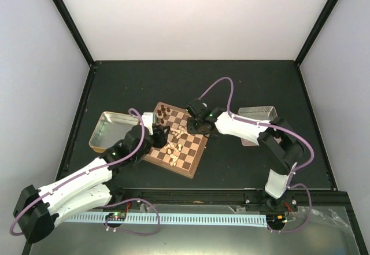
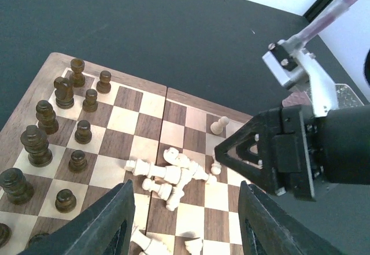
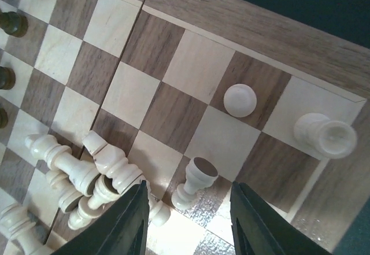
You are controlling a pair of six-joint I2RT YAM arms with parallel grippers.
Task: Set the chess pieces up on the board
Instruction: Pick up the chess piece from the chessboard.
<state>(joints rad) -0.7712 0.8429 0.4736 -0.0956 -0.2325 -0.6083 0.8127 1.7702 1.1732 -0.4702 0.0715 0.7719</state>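
Observation:
The board (image 1: 191, 161) lies mid-table with both grippers over it. Several cream chess pieces (image 2: 167, 177) lie toppled in a heap at its middle. My left gripper (image 2: 188, 226) is open above the heap's near side, holding nothing. My right gripper (image 3: 188, 220) is open, its fingers either side of a fallen cream pawn (image 3: 195, 184) without touching it. A cream pawn (image 3: 240, 100) and a cream rook (image 3: 324, 135) stand upright near the board's edge. The right gripper's black finger (image 2: 248, 151) shows in the left wrist view, beside the heap.
Dark brown chessmen (image 2: 58, 102) stand in two rows along one side of the board. A silver tin tray (image 1: 110, 130) sits left of the board. A grey tray (image 1: 254, 115) lies right of it, partly under the right arm.

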